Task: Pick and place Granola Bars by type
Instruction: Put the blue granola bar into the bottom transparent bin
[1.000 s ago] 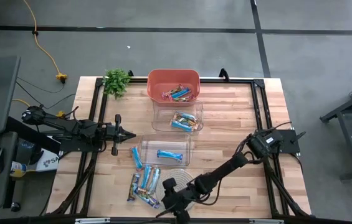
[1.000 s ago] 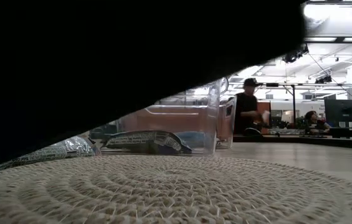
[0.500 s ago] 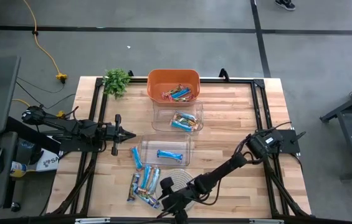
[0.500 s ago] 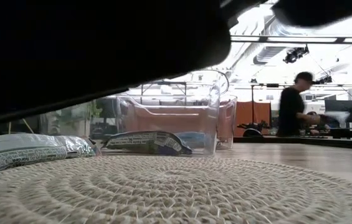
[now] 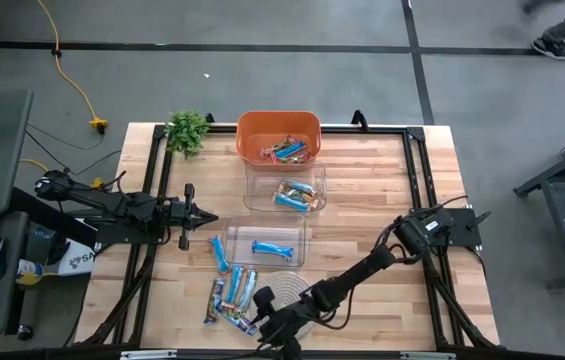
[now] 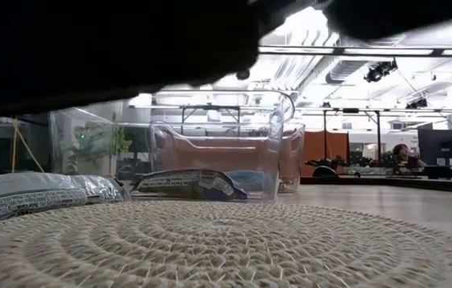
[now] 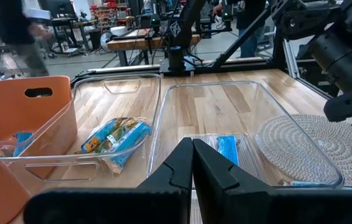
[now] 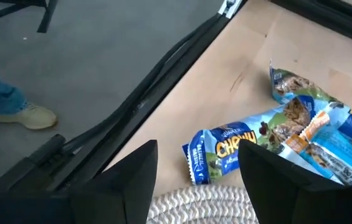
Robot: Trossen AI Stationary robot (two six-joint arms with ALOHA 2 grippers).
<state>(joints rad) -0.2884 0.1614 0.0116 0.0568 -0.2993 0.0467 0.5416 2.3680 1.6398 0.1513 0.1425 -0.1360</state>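
My right end effector hangs at the lower middle of the high view, fingers spread wide and holding nothing, just beside the loose pile of Granola Bars on the worktop left of the woven coaster. More bars lie in the two clear trays and the orange bin above. My left end effector, at middle left, is closed and empty.
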